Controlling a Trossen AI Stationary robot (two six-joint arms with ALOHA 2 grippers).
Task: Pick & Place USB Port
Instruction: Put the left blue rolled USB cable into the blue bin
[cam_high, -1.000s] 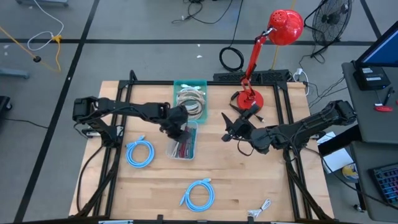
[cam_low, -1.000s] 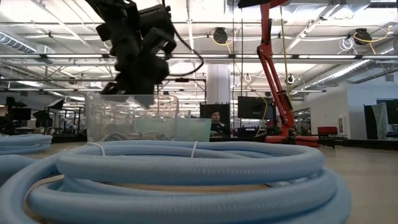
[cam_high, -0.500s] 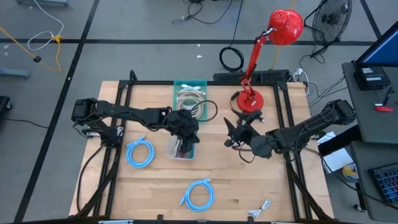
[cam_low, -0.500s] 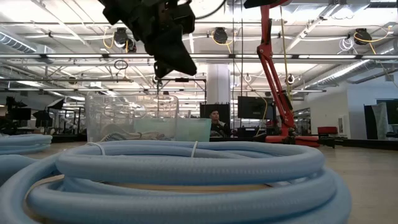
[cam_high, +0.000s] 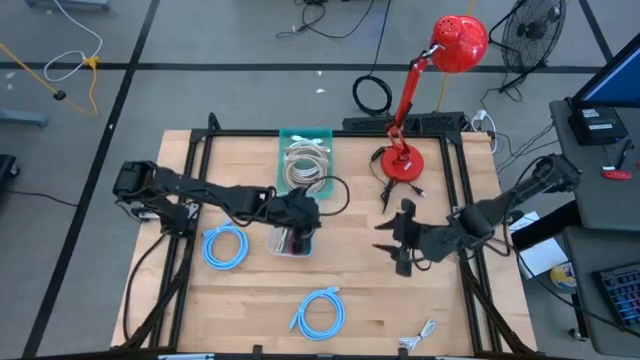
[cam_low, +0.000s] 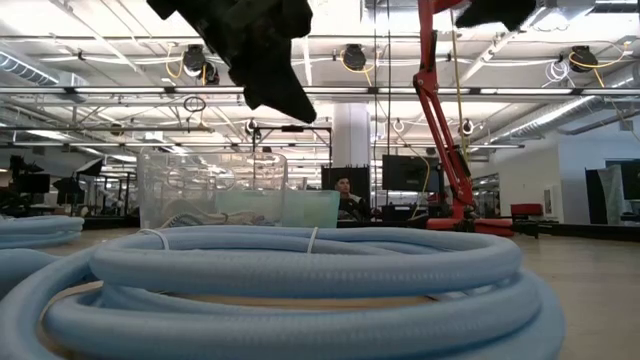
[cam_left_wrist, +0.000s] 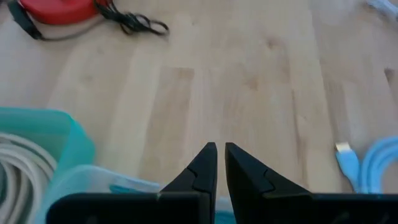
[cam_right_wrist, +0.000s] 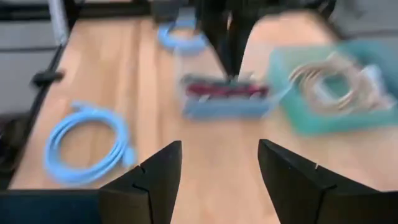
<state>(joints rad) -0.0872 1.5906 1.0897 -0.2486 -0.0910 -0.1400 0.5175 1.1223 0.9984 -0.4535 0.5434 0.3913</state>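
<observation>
Wood table (cam_high: 350, 290), L end effector (cam_high: 303, 213) above clear bin (cam_high: 290, 243)

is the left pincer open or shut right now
Shut. In the left wrist view the left pincer shows its two dark fingers nearly touching, nothing visible between them, above the clear bin.

Left end effector (cam_left_wrist: 217, 163) nearly closed at mid-table; right end effector (cam_right_wrist: 219, 168) spread wide.

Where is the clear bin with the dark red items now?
In the high view, the clear bin sits near the table's middle, just in front of the teal bin of white cables, with the left pincer above it.
</observation>
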